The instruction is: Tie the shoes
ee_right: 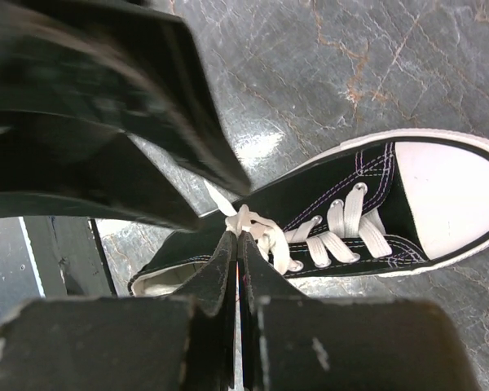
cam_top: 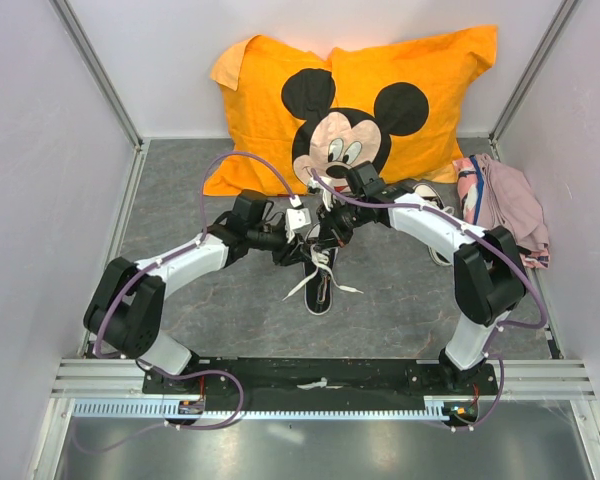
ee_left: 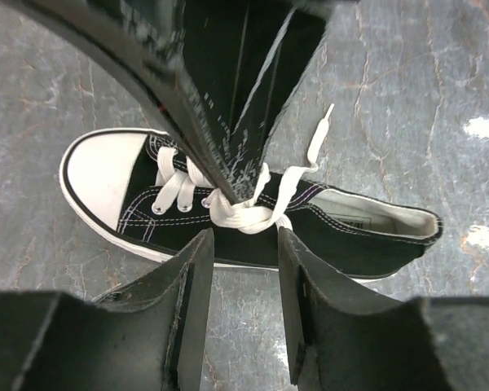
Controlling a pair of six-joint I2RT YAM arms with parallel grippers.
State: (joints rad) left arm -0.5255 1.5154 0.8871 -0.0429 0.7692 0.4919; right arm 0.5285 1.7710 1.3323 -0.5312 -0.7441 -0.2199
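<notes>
A small black canvas sneaker with a white rubber toe cap and white sole [cam_top: 318,290] lies on its sole on the grey marbled tabletop [cam_top: 400,300]. The arm bases are on its near side and a large orange cartoon-mouse pillow [cam_top: 280,90] is on its far side. Both arms reach in over the sneaker's tongue. The right gripper [ee_right: 237,238] is pressed fully together just above the upper eyelets and appears to pinch the long white laces [ee_left: 244,216] where they cross. The left gripper [ee_left: 244,234] hangs on the opposite side of that crossing, its jaws standing partly apart with nothing between them. The lower rows of lacing, nearer the toe cap [ee_right: 448,191], are threaded and lie flat. Above them the two strands are drawn into a single crossing or first knot. Two loose lace ends trail off, one to each side of the sneaker's opening, and no loops or bow are visible. By that reading the task is at an early stage: the starting knot is at most half set, and the bow is still to be formed and tightened. To the right of this sneaker, what looks like the second sneaker [cam_top: 429,192] is mostly hidden behind the right arm, beside a crumpled pink cloth [cam_top: 505,200]. Its laces cannot be made out, so it probably remains to be tied.
</notes>
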